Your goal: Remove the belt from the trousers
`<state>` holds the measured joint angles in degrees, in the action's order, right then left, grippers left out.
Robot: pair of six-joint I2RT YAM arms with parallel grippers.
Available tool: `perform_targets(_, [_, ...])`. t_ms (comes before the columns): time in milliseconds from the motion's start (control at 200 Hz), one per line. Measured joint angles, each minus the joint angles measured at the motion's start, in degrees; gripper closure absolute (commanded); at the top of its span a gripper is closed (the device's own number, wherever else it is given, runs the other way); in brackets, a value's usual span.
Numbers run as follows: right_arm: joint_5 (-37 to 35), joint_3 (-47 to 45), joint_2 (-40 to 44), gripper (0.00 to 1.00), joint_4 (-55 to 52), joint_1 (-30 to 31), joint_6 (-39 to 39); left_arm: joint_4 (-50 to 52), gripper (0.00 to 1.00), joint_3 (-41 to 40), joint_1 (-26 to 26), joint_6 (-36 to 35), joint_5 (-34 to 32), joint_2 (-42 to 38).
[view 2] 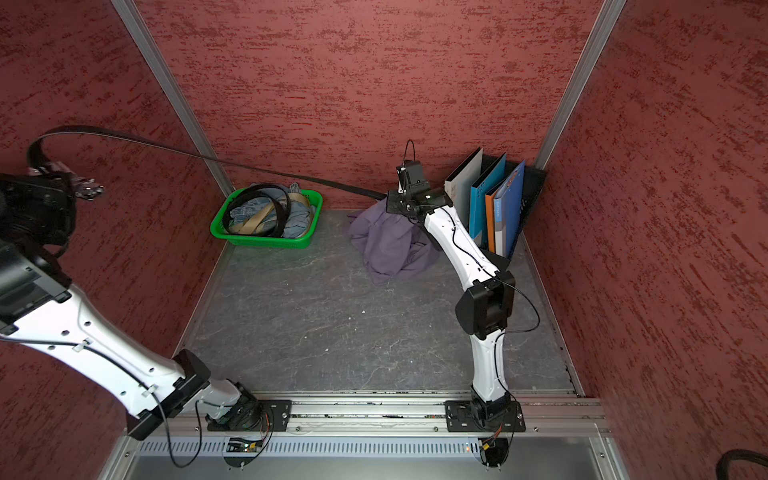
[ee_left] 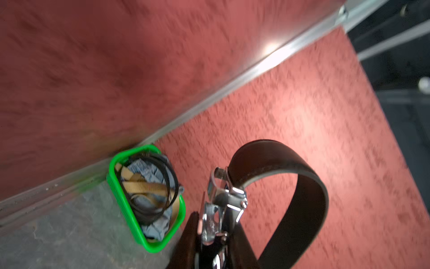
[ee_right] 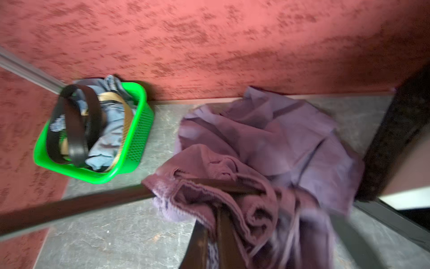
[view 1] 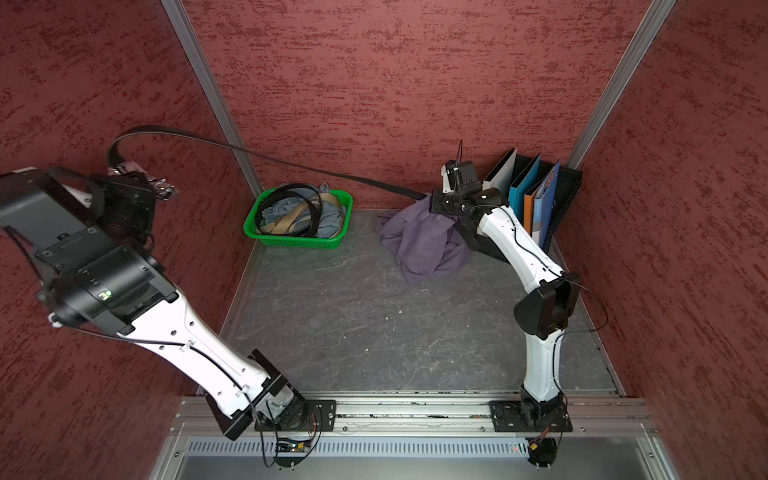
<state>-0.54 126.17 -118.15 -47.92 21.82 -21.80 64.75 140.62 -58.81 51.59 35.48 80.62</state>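
The long narrow black leather-like belt [view 1: 291, 161] hangs taut in the air across the far part of the scene, from high on the left down to the far right. Its silver metal buckle [ee_left: 223, 202] end curls into a loop at the left gripper [view 1: 143, 185], whose jaws are closed on the buckle itself, as the left wrist view shows. The other end runs into the bunched waistband of the soft muted purple fabric trousers [view 1: 419, 241] and is hidden inside the folds there; the right wrist view is too blurred to tell how far it is threaded.

The right gripper [view 1: 432, 200] sits at the far right, jaws closed and pinching the raised waistband fabric, so that edge is lifted while the rest of the trousers lies crumpled on the grey marbled tabletop [view 1: 353, 324].

At the far left of the table a green perforated plastic basket [view 1: 291, 242] holds a light blue denim garment [ee_right: 109, 139], a wider black belt [ee_right: 76, 130] and a tan webbing belt [ee_left: 144, 186]. Upright blue, orange and white folders [view 1: 528, 187] stand in a black rack at the far right, just beside the right arm
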Motion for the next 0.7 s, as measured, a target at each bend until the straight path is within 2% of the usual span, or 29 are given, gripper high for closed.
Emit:
perform_targets(120, [-0.83,-0.02,-2.05,1.00,-3.93,-2.47,-2.16,-8.83,0.97,-6.27,-8.74,8.50,7.21,-1.92])
perform_targets(250, [-3.45,-1.25,-4.24,1.00,-7.39,-4.42,-4.46,-13.90,0.97,-6.71,-13.90,13.92,11.08,-0.66])
perform_targets(346, [-4.07,-5.92,-4.66,1.00,-8.15,-5.75,-7.04,-17.27,0.97,-6.67,-17.75,17.31,13.42,-0.24])
perform_targets(586, [-7.61,-24.52,-4.59,1.00,-6.80,-7.87,-11.41,-26.77,0.96,-3.76,-24.09,25.31,16.96,2.43])
perform_targets(701, [-7.10,-29.92,-4.15,1.00,-4.15,-7.91,-12.59,-29.83,0.96,-3.08,-24.11,27.71,17.40,3.78])
